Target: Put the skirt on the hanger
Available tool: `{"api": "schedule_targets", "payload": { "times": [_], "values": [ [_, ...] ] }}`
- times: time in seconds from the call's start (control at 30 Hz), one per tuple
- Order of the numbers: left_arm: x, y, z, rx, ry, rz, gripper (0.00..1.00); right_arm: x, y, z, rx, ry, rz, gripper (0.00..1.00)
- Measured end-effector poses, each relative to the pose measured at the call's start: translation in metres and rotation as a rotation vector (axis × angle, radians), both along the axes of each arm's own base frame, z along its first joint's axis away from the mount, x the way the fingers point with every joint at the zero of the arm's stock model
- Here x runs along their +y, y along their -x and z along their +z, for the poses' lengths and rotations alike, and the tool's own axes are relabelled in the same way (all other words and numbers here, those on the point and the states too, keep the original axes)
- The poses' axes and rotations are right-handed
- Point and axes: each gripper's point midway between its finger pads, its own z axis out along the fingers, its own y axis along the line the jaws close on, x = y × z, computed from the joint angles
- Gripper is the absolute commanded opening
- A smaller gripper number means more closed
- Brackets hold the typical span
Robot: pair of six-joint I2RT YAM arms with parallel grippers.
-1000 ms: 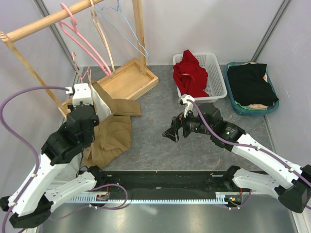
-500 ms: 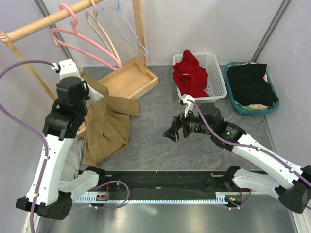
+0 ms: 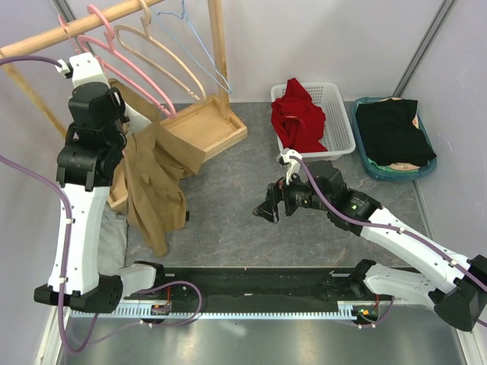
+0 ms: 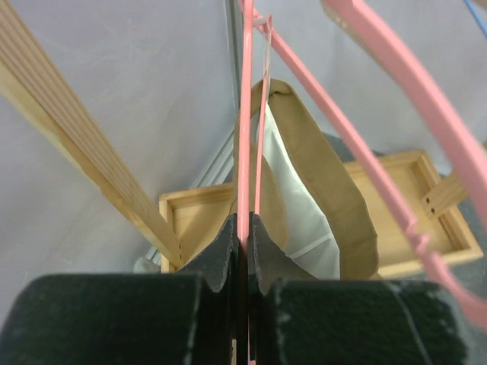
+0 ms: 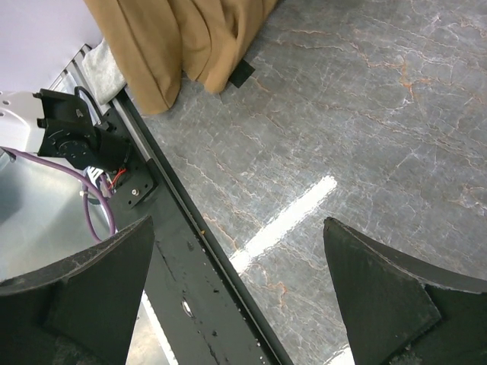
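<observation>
— Left wrist view: the left gripper (image 4: 242,228)?
— Clamped on the pink hanger (image 4: 245,114); the skirt (image 4: 319,175) hangs from it beside the rack (image 4: 76,144). The right gripper (image 5: 236,258) gapes wide.
— Risk?
— Tilting the hanger could slide the skirt off.

Setting: robotics lab cell. Evidence — left arm (image 3: 76,228) and right arm (image 3: 415,245) bolted to a metal rail (image 3: 251,308) at the near edge; grey stone-patterned surface (image 3: 228,220); plain grey panel walls (image 3: 327,38); wooden garment rack (image 3: 221,53) far left; white basket (image 3: 344,125) and teal tray (image 3: 378,173) far right.
</observation>
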Motion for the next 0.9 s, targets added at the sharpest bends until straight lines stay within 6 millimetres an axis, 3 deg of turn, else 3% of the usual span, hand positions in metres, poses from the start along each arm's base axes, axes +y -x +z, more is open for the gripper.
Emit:
{"api": "schedule_targets", "payload": {
  "times": [0.13, 0.37, 0.67, 0.7, 0.77, 0.8, 0.9],
  "values": [
    [0.011, -0.007, 0.009, -0.016, 0.003, 0.041, 0.02, 0.0, 0.0, -0.001, 0.003, 0.003, 0.002, 0.98],
    [0.018, -0.006, 0.005, -0.009, 0.02, 0.06, 0.02, 0.002, -0.001, -0.007, 0.017, 0.016, 0.005, 0.98],
    [0.021, -0.012, -0.027, 0.023, 0.101, 0.062, 0.02, 0.003, -0.001, -0.009, 0.022, 0.018, 0.004, 0.98],
    [0.021, -0.013, -0.028, 0.013, 0.111, 0.064, 0.07, 0.003, -0.001, -0.009, 0.022, 0.018, 0.004, 0.98],
    [0.021, -0.013, -0.029, -0.004, 0.127, 0.06, 0.39, 0.003, -0.002, -0.009, 0.023, 0.018, 0.002, 0.98],
    [0.02, -0.012, -0.028, -0.011, 0.133, 0.059, 0.61, 0.002, -0.002, -0.009, 0.023, 0.019, -0.001, 0.98],
    [0.017, 0.003, -0.026, -0.019, 0.156, 0.045, 0.78, 0.0, -0.005, -0.011, 0.025, 0.028, -0.026, 0.98]
  ]
}}
